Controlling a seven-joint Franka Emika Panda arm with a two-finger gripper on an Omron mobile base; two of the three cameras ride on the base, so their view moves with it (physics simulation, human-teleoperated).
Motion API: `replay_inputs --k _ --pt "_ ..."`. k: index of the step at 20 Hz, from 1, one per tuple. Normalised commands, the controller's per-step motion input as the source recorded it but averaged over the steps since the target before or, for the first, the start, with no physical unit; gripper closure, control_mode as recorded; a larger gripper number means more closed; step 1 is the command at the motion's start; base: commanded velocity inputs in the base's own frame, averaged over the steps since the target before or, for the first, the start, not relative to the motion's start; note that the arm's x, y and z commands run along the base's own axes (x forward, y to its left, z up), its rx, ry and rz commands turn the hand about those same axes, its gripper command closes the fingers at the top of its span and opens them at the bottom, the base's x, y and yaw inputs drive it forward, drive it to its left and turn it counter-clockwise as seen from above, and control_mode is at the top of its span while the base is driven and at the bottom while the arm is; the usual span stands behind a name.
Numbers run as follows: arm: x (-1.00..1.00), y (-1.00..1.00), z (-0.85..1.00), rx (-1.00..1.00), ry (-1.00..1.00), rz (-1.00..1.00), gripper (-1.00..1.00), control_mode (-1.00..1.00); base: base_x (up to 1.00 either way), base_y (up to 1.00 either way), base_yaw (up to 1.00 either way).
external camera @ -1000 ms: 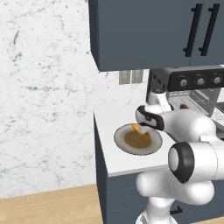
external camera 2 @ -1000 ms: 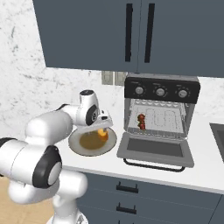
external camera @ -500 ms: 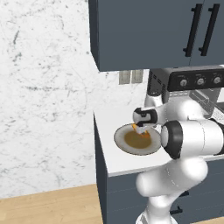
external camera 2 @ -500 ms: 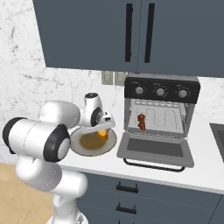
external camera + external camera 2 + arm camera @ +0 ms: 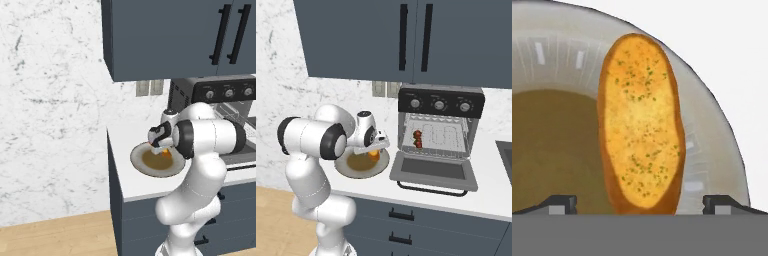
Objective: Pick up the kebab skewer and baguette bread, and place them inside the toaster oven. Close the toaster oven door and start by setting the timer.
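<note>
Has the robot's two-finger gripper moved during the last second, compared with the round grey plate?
Yes. The gripper has come lower over the round grey plate, its open jaws now straddling the golden-orange baguette bread.

round grey plate on white counter, dark upper cabinets

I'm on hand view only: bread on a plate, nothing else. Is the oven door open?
Observer: Yes. The toaster oven door hangs down flat in front of the toaster oven.
Operator: Skewer already in?
Observer: The kebab skewer sits on the rack inside, at the left.
Operator: Where's the plate relative to the oven?
Observer: The plate is on the counter just left of the open door; the baguette bread lies at its oven-side edge.
Operator: Gripper height?
Observer: The gripper hangs open, close above the bread, jaws either side, not closed on it.
</note>
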Motion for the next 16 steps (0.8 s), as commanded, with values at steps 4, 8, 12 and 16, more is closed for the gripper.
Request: replay_inputs --k 4,8,12,16 --pt "0.26 0.0 -0.41 0.0 0.0 0.0 -1.0 -1.0 0.0 0.0 0.0" --pt "0.04 0.0 -0.28 0.0 0.0 0.0 -1.0 -1.0 0.0 0.0 0.0" --pt "0.0 0.0 -0.2 0.0 0.0 0.0 1.0 -1.0 0.0 0.0 0.0" --pt "0.0 0.0 -0.28 0.0 0.0 0.0 1.0 -1.0 0.0 0.0 0.0"
